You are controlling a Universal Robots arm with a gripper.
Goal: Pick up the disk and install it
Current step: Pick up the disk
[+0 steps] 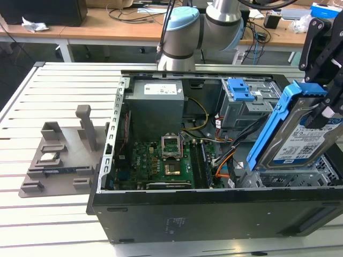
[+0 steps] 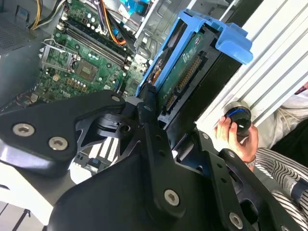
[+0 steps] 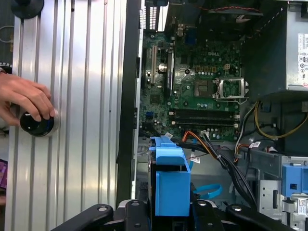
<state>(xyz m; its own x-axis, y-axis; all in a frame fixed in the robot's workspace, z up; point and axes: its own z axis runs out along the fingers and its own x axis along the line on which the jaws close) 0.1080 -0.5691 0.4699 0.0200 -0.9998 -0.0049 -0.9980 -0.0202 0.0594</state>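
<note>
Disk [image 1: 300, 134] hangs tilted at 3 o'clock in the exterior view, above the open computer case [image 1: 214, 214]. The claw [image 1: 328, 108] is clamped on its blue carrier. Pickup done, but it's not yet seated in the drive cage [image 1: 249, 107].

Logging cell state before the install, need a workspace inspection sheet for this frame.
Surface: slatted metal table, open computer case on it.
Job's things: the disk, tilted, held over the case, exterior view's right.
Clutter: grey fixture with a small chip, exterior view's left.
End effector: shut on the disk.
Cables: orange, yellow, black wires inside case.
Surroundings: a hand on a black knob at table edge; benches behind.
</note>
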